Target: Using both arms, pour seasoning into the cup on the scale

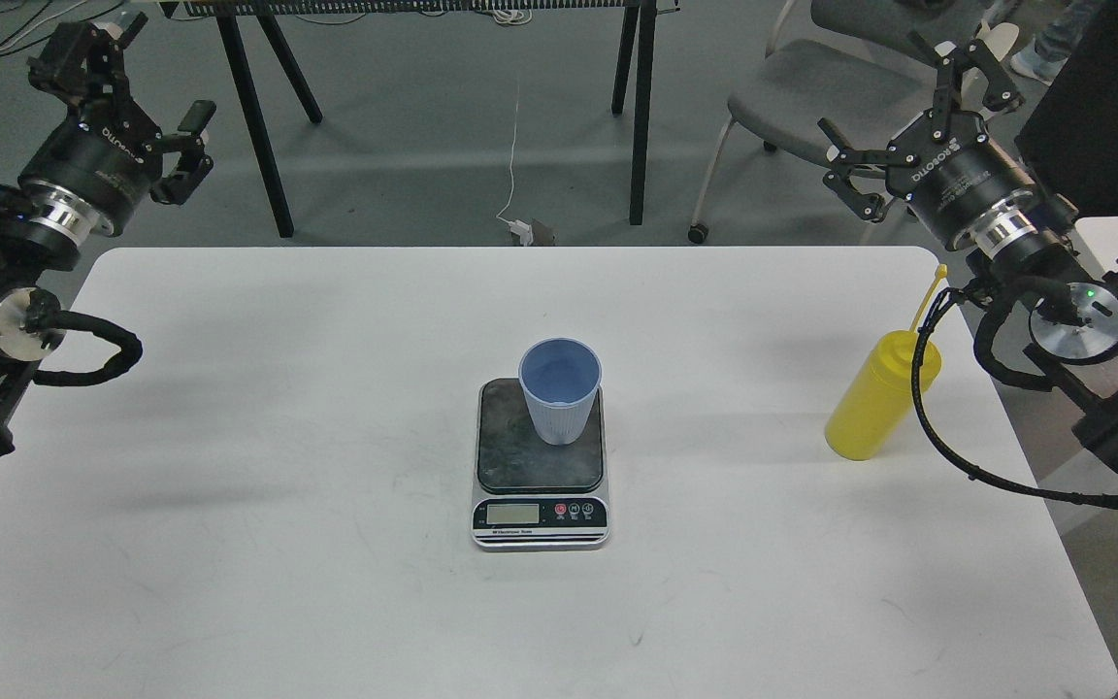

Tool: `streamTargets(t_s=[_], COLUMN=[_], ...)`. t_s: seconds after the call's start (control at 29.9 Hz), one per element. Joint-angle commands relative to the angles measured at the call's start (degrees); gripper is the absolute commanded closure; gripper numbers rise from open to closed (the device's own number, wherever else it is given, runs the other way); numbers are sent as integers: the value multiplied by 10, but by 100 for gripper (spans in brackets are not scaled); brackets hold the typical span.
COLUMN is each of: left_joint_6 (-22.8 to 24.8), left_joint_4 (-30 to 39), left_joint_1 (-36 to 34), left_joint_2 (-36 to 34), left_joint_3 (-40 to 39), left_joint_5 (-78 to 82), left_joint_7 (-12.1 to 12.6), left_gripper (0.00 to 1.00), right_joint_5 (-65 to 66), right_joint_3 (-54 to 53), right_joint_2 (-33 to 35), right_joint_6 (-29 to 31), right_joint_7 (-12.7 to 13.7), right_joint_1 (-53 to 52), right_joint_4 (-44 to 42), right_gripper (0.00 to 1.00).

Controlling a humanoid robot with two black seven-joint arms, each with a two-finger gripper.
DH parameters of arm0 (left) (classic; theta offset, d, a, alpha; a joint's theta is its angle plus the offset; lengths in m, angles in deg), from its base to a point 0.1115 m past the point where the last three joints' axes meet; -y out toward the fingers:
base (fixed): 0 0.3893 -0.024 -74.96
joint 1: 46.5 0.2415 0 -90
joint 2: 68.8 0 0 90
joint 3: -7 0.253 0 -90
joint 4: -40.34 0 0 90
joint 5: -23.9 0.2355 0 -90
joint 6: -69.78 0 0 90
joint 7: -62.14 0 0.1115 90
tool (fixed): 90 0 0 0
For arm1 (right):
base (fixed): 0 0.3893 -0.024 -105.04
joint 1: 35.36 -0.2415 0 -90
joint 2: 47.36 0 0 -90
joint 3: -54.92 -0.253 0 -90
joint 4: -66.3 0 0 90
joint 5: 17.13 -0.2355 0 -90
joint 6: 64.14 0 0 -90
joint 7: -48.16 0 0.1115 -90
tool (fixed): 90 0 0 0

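The light-blue ribbed cup (559, 390) stands upright on the dark plate of the scale (540, 466) at the table's middle. The yellow seasoning bottle (874, 396) stands upright near the right table edge, its cap strap pointing up; a black cable of my right arm crosses in front of its top. My left gripper (122, 87) is open and empty, high beyond the table's far left corner. My right gripper (918, 102) is open and empty, raised beyond the far right corner, above and behind the bottle.
The white table (278, 437) carries only the scale and bottle. Behind it are black trestle legs (641, 107), a grey chair (840, 97) and a white cable on the floor. A black cabinet (1112, 107) stands at the far right.
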Motion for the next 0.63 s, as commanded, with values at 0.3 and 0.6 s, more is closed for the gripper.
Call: streamTargets(t_s=[0.3, 0.6], left_joint_6=[2, 2], left_joint_4=[-28, -28], left_joint_1=[10, 10], left_joint_2=[6, 9], left_joint_3=[2, 1], left_joint_5=[0, 0], left_joint_7=[0, 0], left_gripper=[1, 1], right_joint_5=[0, 0], right_joint_3=[-21, -32], right_joint_2=[38, 65], right_joint_6=[0, 0], right_joint_7=[-2, -2], right_joint_1=[12, 33], right_joint_4=[-8, -8], right_gripper=[0, 0])
